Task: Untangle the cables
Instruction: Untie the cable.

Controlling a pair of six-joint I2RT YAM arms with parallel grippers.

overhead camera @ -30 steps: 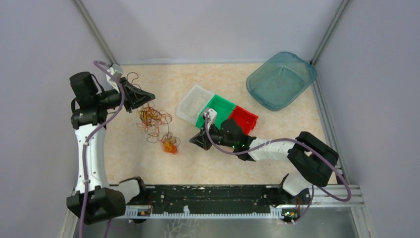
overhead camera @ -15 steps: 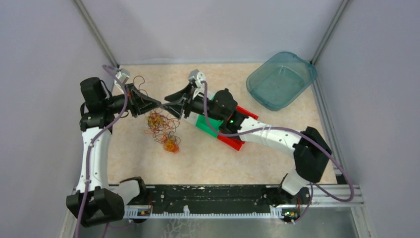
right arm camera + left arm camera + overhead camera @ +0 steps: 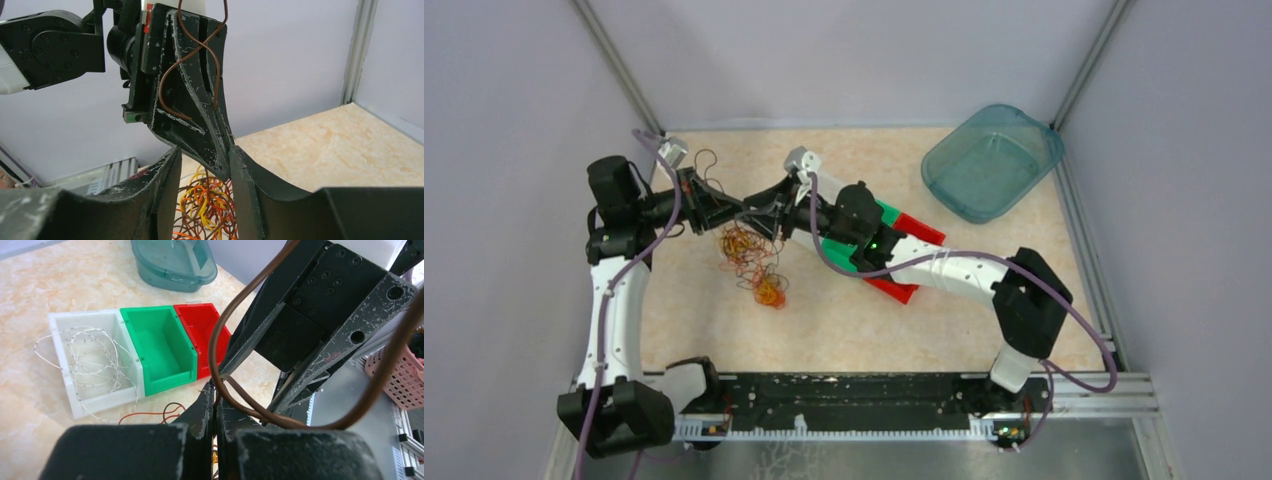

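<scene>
The cables (image 3: pixel 746 250) are a tangle of orange, red, yellow and brown loops at the table's left centre, with a small orange clump (image 3: pixel 769 293) at its near end. My left gripper (image 3: pixel 736 210) is above the tangle, shut on a brown cable (image 3: pixel 235 405) that loops up over its fingers (image 3: pixel 190 55). My right gripper (image 3: pixel 762 208) faces it tip to tip. In the right wrist view the right gripper (image 3: pixel 202 175) is open, its fingers (image 3: pixel 170 185) standing either side of the left gripper's tip (image 3: pixel 220 155). The tangle (image 3: pixel 210 210) shows below them.
A row of white (image 3: pixel 90 365), green (image 3: pixel 160 347) and red (image 3: pixel 202 335) bins lies under the right forearm; thin white wire is in the white one. A teal tub (image 3: pixel 992 160) stands at the back right. Grey walls close in the table.
The right arm has swung up from in front of the bins to the left gripper and opened its jaws. The left gripper has moved slightly right and stays shut.
</scene>
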